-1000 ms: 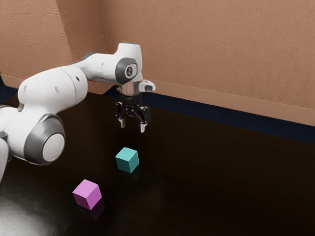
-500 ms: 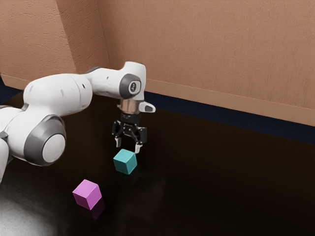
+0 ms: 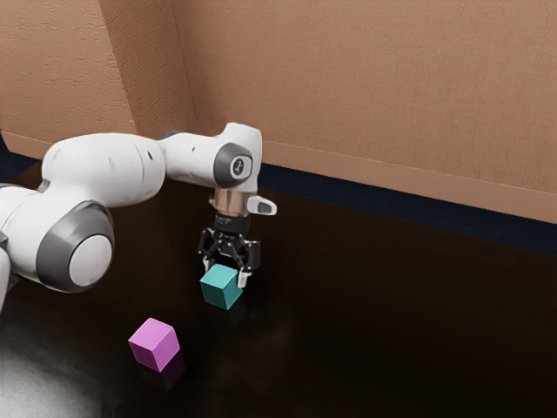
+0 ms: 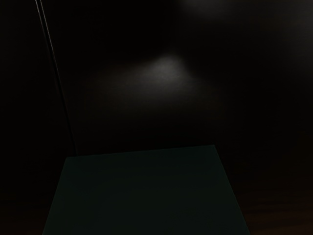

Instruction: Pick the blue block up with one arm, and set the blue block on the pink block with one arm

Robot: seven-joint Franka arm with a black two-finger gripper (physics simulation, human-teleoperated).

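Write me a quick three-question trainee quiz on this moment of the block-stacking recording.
1. True or false: the blue block already sits on the pink block.
2. Pick one. The claw is: A) shut on the pink block; B) open, right over the blue block; C) up by the back wall, far from both blocks.
3. Fill in: both blocks rest, apart from each other, on the dark ___.

Key: 1 false; 2 B; 3 table.
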